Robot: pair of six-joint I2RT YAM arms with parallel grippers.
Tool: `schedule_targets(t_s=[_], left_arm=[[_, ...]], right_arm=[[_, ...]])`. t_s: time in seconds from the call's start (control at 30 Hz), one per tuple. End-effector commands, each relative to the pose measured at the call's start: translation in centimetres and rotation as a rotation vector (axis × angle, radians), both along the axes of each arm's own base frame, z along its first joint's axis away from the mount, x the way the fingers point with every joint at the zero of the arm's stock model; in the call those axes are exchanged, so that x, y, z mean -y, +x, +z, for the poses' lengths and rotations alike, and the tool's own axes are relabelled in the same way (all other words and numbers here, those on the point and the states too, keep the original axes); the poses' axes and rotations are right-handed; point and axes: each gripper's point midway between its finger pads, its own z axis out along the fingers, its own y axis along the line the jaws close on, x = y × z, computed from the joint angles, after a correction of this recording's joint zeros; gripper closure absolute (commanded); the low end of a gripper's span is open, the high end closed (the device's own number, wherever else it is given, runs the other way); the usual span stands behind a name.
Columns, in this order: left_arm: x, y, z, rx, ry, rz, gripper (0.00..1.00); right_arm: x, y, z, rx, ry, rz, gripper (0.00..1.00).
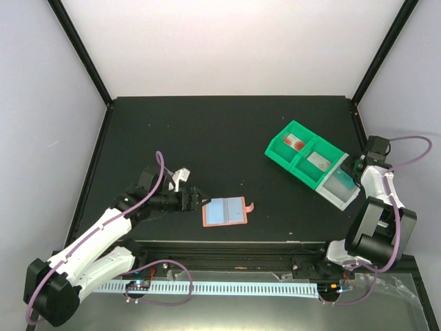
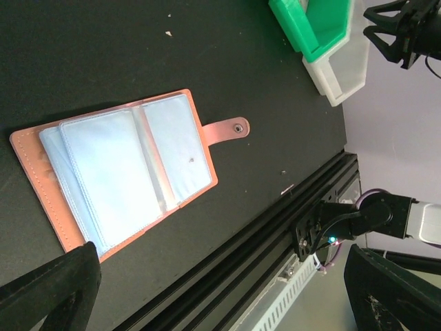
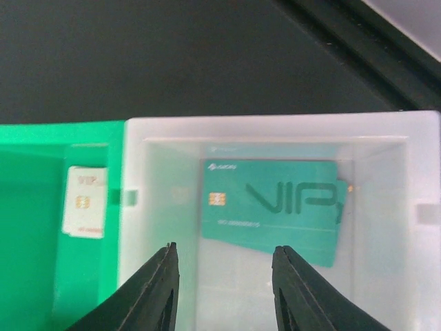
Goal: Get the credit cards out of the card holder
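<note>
The salmon-pink card holder (image 1: 224,211) (image 2: 117,179) lies open on the black table, its snap tab (image 2: 238,128) pointing right and pale blue sleeves showing inside. My left gripper (image 1: 196,198) (image 2: 220,296) hovers just left of it, open and empty. My right gripper (image 1: 351,169) (image 3: 224,276) is open above the white compartment (image 3: 165,207) of the bin. A teal credit card (image 3: 272,207) marked VIP lies flat there, clear of the fingers (image 3: 162,283), with a second teal edge under it. A pale card (image 3: 86,200) lies in the green compartment beside it.
The green bin (image 1: 279,153) with its white end section (image 1: 344,200) sits at the right, holding a red-and-white card (image 1: 295,142) and a grey card (image 1: 318,161). A black rail (image 2: 275,227) runs along the table's near edge.
</note>
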Motion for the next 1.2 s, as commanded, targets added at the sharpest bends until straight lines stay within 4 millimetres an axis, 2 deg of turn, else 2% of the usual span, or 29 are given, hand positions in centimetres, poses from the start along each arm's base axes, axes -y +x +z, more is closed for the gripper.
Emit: schedule_targets(t_s=[0.0,0.13,0.2,0.33,0.5,0.6,0.7,0.77,0.93,1.17], left_arm=[[0.0,0.8,0.7,0.044,-0.005,0.010,0.02],[0.1,0.8,-0.1,0.034,-0.010,0.010,0.05],[0.0,0.8,-0.6,0.030,-0.001,0.010,0.08],[0.4,0.7,-1.6,0.009,-0.006,-0.005,0.15],[0.7,0.7,-2.8,-0.009,-0.004,-0.014,0.18],[0.7,0.7,-3.3,-0.011,0.006,-0.019,0.19],[0.7,0.9,-3.8,-0.011,0.011,-0.015,0.25],[0.7,1.2,-4.4,-0.019,0.028,-0.004,0.27],[0.7,1.4,-5.6,-0.030,0.043,0.003,0.33],[1.3,1.1,-7.7,-0.069,0.029,-0.013,0.42]], right_arm=[[-1.4,0.4,2.4,0.033,-0.030,0.042,0.60],[-3.7,0.6,4.7,0.096,-0.008,0.118,0.60],[-5.2,0.6,6.6,0.153,-0.001,0.165,0.60],[-9.1,0.0,8.9,0.250,0.059,0.264,0.60],[-14.1,-1.6,9.3,0.305,0.256,0.378,0.60],[-18.0,-3.1,9.4,0.333,0.309,0.495,0.60],[-20.5,-4.4,9.7,0.349,0.313,0.566,0.60],[-22.4,-5.1,9.3,0.351,0.344,0.611,0.60],[-26.8,-7.7,5.8,0.257,0.443,0.705,0.61],[-32.0,-10.3,3.3,0.193,0.498,0.813,0.60]])
